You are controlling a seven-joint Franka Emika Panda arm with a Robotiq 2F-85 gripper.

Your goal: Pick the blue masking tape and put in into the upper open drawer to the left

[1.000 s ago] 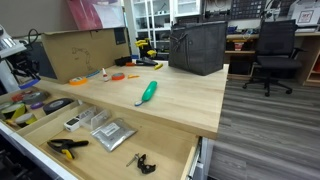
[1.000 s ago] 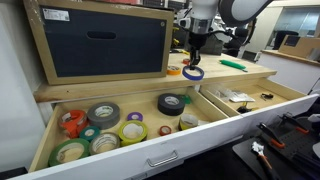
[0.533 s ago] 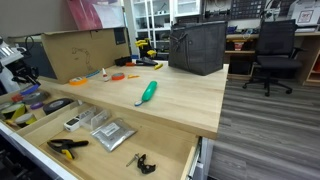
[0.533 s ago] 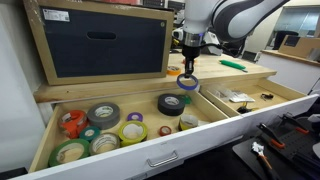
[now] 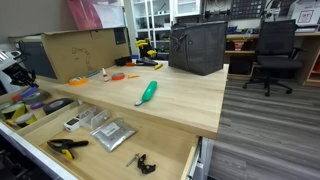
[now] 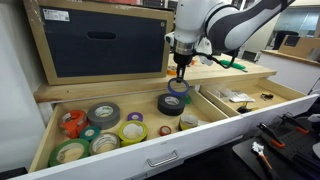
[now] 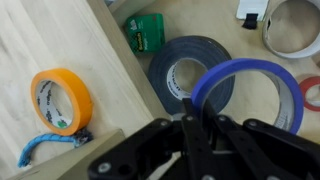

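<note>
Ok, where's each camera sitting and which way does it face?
In an exterior view: low by the drawer ends, facing across the worktop to an office chair; only arm edge shows.
In an exterior view: before the upper open drawer, facing its rolls; arm and claw show.
Wrist view: straight down; claw pinching the blue masking tape.
Last two share that tape and a black roll.

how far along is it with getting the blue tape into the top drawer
Done: the pickup. The blue masking tape is gripped in the hand, clear of the worktop.
In hand: the carry. The tape hangs over the upper open drawer, just above a black roll.
Left: lower it in, open the hand and pull away.
</note>
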